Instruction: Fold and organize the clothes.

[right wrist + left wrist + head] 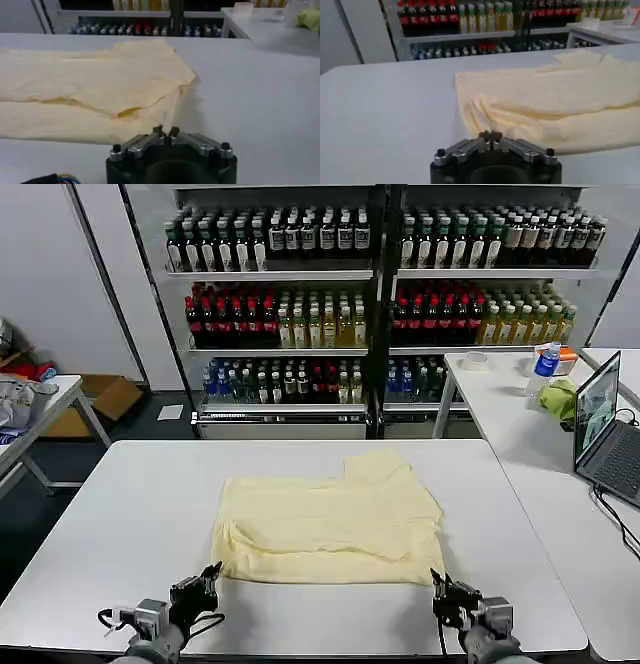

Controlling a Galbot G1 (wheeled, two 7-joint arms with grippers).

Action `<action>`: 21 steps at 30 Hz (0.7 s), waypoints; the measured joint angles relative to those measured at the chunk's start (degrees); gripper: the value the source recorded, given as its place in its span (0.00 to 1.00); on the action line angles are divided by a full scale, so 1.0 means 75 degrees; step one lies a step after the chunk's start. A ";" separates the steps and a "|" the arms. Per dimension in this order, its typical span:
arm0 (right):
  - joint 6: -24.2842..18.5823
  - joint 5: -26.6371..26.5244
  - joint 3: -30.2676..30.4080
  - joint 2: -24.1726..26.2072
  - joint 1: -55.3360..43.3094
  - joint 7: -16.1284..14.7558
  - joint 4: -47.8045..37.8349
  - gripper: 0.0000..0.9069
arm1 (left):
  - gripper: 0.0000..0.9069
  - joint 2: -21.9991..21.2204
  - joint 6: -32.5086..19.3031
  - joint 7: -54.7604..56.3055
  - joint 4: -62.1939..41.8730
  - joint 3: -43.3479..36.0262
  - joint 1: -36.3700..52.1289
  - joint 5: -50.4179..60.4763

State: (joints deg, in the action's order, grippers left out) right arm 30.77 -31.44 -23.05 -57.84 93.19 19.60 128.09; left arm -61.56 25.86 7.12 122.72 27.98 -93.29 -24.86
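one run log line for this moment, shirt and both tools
T-shirt: partly folded, flat mid-table | left tool: shut, near edge, holding shirt | right tool: shut, near edge, holding shirt

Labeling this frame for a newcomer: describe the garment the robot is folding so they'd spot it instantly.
Start at the big white table in front of the drink shelves. At its middle lies the T-shirt, partly folded into a rough rectangle, just beyond the left gripper and the right gripper. It is pale cream-yellow and plain, unlike the bright green cloth on the side table.
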 measured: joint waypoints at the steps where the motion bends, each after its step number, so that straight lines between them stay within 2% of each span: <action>1: -0.0016 0.0065 -0.0036 0.0023 0.0149 -0.0005 0.0091 0.00 | 0.01 0.0034 0.0002 0.0005 0.0107 0.0038 -0.0141 0.0000; 6: -0.0049 0.0344 -0.0212 0.0105 0.0816 0.0009 0.0449 0.00 | 0.02 0.0135 0.0007 0.0064 0.0612 0.0237 -0.0878 -0.0017; 7: -0.0051 0.0388 -0.0246 0.0120 0.0918 0.0014 0.0489 0.06 | 0.02 0.0150 0.0014 0.0084 0.0671 0.0284 -0.0983 -0.0020; 8: -0.0051 0.0430 -0.0270 0.0132 0.0997 0.0021 0.0526 0.99 | 0.02 0.0179 0.0016 0.0092 0.0727 0.0333 -0.1095 -0.0026; 9: -0.0048 0.0481 -0.0294 0.0135 0.1064 0.0034 0.0568 1.00 | 0.07 0.0201 0.0021 0.0091 0.0769 0.0373 -0.1191 -0.0038; 10: -0.0038 0.0522 -0.0317 0.0135 0.1121 0.0048 0.0607 1.00 | 0.96 0.0222 0.0031 0.0090 0.0799 0.0414 -0.1275 -0.0044; 11: -0.0018 0.0554 -0.0338 0.0133 0.1176 0.0056 0.0649 1.00 | 1.00 0.0242 0.0049 0.0094 0.0834 0.0456 -0.1362 -0.0047; 21: -0.0019 0.0751 -0.0710 0.0179 0.1461 0.0095 0.1083 1.00 | 1.00 0.0350 0.0226 0.0176 0.1291 0.0836 -0.1778 -0.0202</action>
State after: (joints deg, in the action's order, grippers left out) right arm 30.63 -25.81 -28.38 -56.50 104.15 20.32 136.21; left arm -58.93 27.56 8.44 132.40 34.25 -106.62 -26.38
